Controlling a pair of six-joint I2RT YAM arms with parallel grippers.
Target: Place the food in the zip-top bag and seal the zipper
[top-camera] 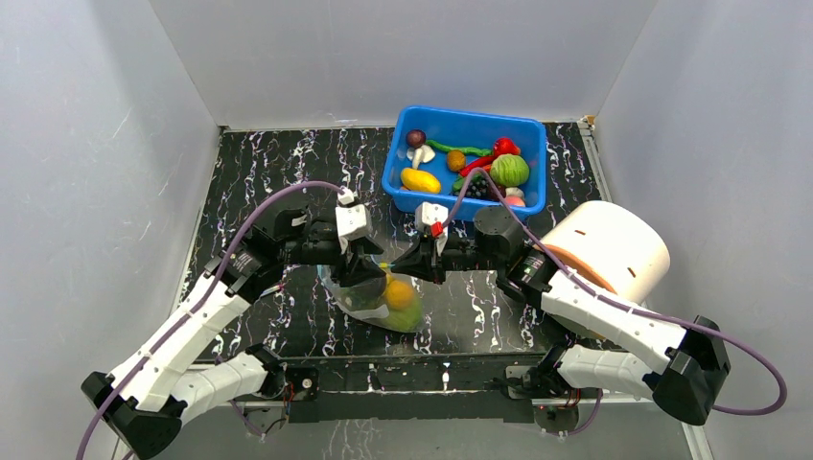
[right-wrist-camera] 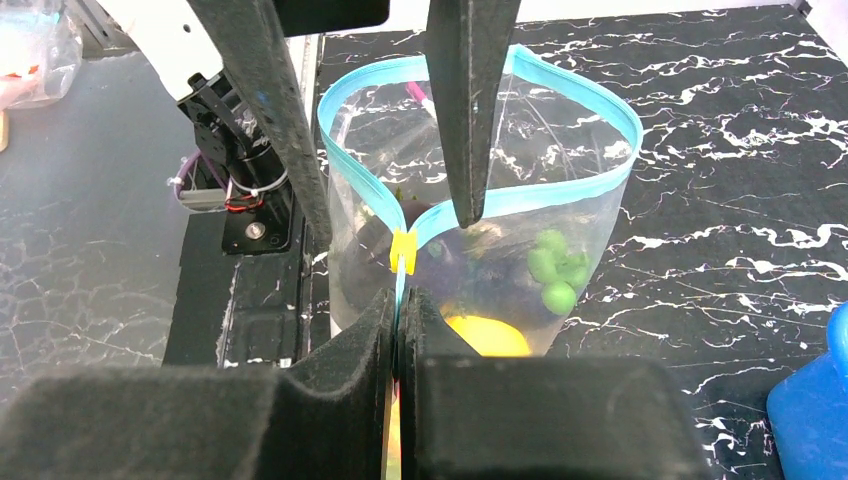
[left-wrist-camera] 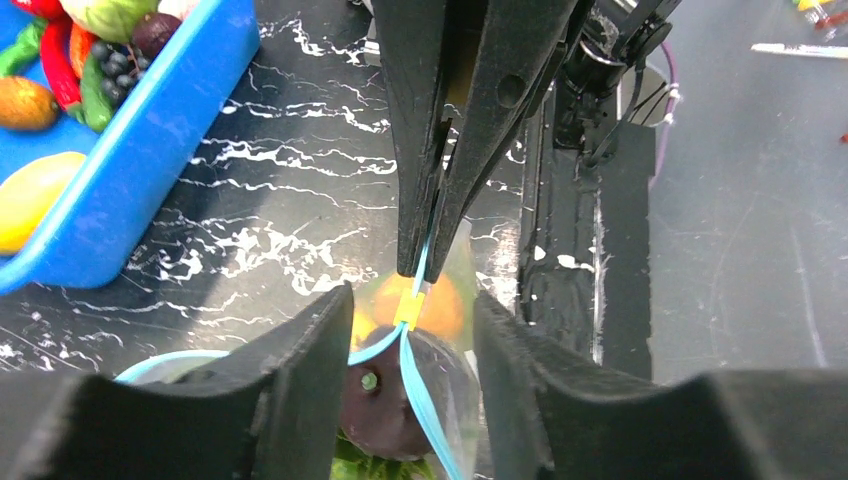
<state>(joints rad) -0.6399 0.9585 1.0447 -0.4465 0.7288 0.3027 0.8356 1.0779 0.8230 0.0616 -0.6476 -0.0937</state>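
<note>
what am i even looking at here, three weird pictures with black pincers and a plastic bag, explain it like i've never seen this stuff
These are two robot arms bolted at the near edge of a black marbled table. One picture looks down from above; the other two come from small cameras on each wrist, so each sees its own claw up close.

Between the arms stands a clear zip-top bag with toy food inside. The right claw is pinched shut on the bag's teal zipper strip, just by its yellow slider. The left claw is open, its fingers on either side of the strip.

Further back sits a blue bin with more toy fruit and vegetables, and to the right a big white roll.
</note>
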